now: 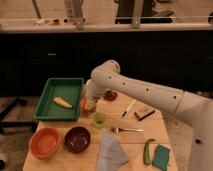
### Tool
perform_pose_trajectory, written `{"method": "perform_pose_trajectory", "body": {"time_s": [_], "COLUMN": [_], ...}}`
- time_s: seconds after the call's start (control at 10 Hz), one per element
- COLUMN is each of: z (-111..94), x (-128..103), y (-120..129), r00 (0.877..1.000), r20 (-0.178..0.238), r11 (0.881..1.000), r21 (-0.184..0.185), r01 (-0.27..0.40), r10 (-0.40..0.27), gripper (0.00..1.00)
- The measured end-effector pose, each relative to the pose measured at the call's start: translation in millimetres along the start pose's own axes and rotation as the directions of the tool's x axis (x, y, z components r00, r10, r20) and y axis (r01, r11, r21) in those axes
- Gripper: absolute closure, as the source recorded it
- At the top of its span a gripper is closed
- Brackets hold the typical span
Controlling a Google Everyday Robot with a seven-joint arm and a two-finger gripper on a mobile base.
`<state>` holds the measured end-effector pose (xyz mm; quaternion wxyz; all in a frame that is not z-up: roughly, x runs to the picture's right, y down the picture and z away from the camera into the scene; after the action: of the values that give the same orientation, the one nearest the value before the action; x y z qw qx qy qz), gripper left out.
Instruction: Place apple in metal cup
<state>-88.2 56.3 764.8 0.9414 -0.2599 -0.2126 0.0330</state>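
My gripper (90,104) hovers over the wooden surface (131,141), which holds a green tray (60,86), orange bowl (45,142), dark bowl (77,139), green cup (99,119), cloth (111,154), fork (127,130) and sponge (161,156).

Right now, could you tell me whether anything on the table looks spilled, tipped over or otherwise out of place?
Nothing stands out. The orange bowl, dark bowl and green cup sit upright, and the grey cloth just lies rumpled. The end effector hangs by the green tray.

You ran this in a lab/office: wooden table (140,137), swivel chair base (12,107), gripper (90,104) over props.
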Motion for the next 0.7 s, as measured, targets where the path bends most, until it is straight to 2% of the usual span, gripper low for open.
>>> {"method": "perform_pose_trajectory", "body": {"time_s": [0.5,0.7], "z": [12,15], "x": [15,20], "y": [-21,-27], "r00": [0.996,0.995], "r20": [0.073,0.080], "r11": [0.999,0.998], "r21": [-0.003,-0.004], "r01": [-0.050,-0.061], "r10": [0.050,0.061], "gripper": [1.00,1.00]}}
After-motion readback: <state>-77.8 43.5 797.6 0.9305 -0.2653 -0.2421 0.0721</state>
